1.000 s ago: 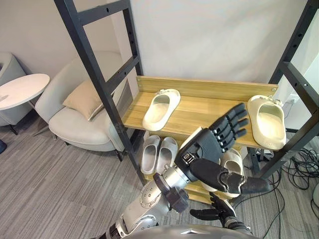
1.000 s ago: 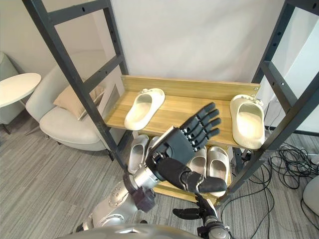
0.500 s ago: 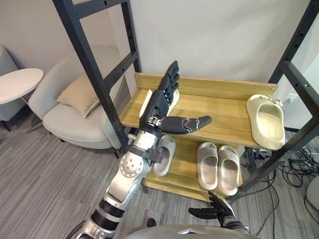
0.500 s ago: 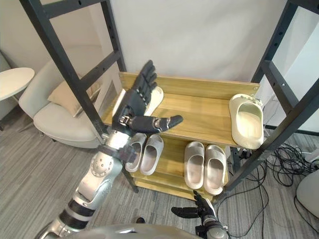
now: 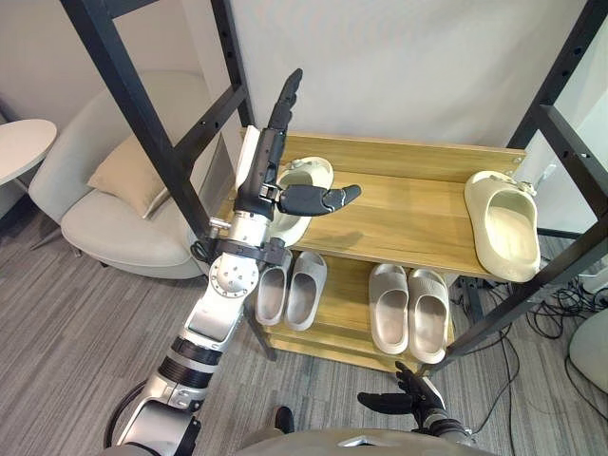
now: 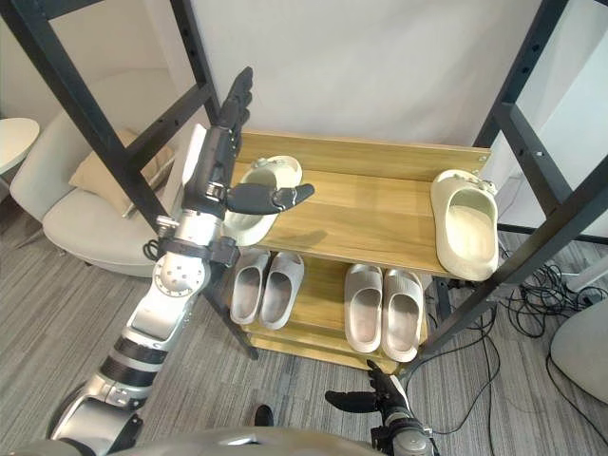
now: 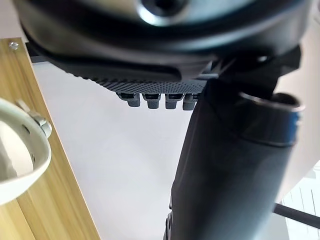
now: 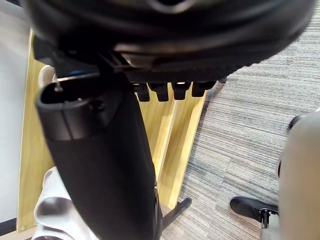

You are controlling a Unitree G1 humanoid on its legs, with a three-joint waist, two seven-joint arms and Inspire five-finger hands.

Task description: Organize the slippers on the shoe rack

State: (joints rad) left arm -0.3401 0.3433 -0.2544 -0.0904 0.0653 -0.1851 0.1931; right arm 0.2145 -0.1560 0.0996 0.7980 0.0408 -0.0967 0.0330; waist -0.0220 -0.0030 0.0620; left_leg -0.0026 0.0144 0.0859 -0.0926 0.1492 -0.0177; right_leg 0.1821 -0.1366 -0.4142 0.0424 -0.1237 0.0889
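Reference for all positions: the shoe rack point(image 5: 408, 214). Outside the rack's left upright stood an armchair point(image 5: 114, 214), which had no part in the task. At the left end of the rack's top shelf, my left hand point(image 5: 266, 176) was raised in front of the shelf, fingers straight and pointing up, thumb extended toward the middle of the rack; it was released and grasped nothing. The left slipper point(image 5: 313, 174) lay on the top shelf directly behind and below that hand, sole down, with its long axis running from the rack's front edge toward its back board, slightly slanted. Whether the hand touched it could not be determined. On the rack's lower shelf sat two pairs, the left pair point(image 5: 290, 290) and the right pair point(image 5: 410, 309), each side by side. At the right end of the top shelf lay the right slipper point(image 5: 503, 226), axis also front to back, well apart from its mate. My right hand point(image 5: 407, 403) hung low in front of the rack's base, fingers relaxed, empty. In my judgement the left hand was the nearer one for the left slipper, which called for a downward reach.
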